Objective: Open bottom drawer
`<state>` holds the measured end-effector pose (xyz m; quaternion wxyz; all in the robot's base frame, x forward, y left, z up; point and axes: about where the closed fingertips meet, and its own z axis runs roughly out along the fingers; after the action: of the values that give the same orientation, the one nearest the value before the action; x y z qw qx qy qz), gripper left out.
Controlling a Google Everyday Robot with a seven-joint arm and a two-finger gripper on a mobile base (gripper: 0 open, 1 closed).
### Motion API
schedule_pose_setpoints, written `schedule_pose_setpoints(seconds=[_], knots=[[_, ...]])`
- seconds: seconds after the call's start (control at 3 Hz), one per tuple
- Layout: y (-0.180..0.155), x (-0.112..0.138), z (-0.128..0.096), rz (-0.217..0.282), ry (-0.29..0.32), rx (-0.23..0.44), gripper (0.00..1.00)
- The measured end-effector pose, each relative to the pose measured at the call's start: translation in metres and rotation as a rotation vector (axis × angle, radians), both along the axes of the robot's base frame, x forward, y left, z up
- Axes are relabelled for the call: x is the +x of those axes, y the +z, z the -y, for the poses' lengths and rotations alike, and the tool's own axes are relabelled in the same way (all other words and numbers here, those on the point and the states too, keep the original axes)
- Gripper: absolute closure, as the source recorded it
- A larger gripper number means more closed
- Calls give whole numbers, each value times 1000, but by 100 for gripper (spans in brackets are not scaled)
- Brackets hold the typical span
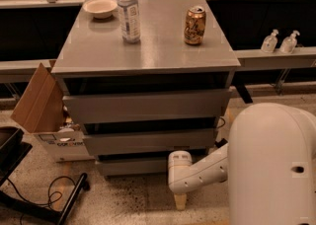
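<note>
The bottom drawer (134, 166) is the lowest of three grey fronts on the grey cabinet (148, 54). Its flat panel sits set back under the middle drawer (148, 141), with a dark gap above it. My gripper (180, 201) hangs low near the floor, just in front of the bottom drawer's right end and slightly below its front panel. The white wrist (180, 169) above it overlaps the drawer's right edge. A big white arm link (271, 165) fills the lower right and hides the floor there.
On the cabinet top stand a water bottle (129, 12), a can (194, 25) and a white bowl (100, 7). An open cardboard box (42, 105) sits against the cabinet's left side. Cables and a black stand leg (69, 202) lie on the floor at left.
</note>
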<state>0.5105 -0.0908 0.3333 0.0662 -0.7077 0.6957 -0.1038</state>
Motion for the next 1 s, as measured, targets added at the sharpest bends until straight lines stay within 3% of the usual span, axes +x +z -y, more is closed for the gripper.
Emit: schedule_pose_setpoints(seconds=[0.33,1.0], knots=[[0,0,0,0,0,0,0],[-43,35,-14,-6,6,30,0]])
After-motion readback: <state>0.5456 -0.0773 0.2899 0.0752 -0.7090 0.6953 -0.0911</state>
